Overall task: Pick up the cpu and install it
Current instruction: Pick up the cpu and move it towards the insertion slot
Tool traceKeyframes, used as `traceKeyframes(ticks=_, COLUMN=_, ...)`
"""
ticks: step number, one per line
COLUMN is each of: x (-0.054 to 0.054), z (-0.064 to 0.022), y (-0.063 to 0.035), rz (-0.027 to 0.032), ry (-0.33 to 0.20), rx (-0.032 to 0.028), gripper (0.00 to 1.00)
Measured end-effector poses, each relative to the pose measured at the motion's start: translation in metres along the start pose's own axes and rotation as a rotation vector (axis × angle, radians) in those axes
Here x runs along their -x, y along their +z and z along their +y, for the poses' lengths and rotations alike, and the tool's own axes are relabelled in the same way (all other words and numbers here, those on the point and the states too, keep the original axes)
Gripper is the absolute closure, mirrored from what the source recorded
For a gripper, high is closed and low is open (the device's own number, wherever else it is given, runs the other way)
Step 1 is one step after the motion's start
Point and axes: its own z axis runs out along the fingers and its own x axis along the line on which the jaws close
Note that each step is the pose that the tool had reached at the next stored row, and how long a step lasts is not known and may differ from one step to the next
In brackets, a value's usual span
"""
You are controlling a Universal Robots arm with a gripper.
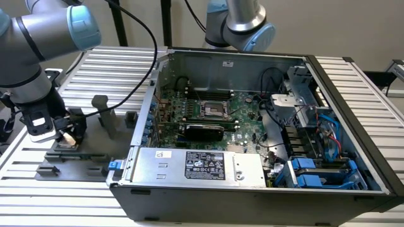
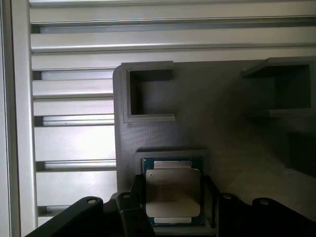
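Gripper (image 1: 66, 138) sat low over the grey tray (image 2: 207, 123), straddling the cpu (image 2: 172, 195) in its recess; whether it was clamped could not be told. An off-centre grasp risked tilting the chip and jamming it against the recess wall.

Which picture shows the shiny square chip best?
The wrist view: the cpu lies close up in a pocket of the grey tray, silvery top plain. On the exterior view's left it is a small bright patch under the hand.

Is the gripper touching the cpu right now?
Cannot tell. In the wrist view the gripper flanks the cpu on both sides, but no clear contact or gap shows.
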Motion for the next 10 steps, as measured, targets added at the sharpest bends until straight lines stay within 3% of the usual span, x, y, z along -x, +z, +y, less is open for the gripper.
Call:
traceKeyframes(ticks=6, x=0.0000, z=0.0001, y=-0.0002, rz=0.0018, ry=0.000, rx=0.0000, gripper=0.45)
traceKeyframes(ticks=10, x=0.0001, z=0.0003, y=-0.0070, rz=0.0023, ry=0.000, rx=0.0000, gripper=0.45)
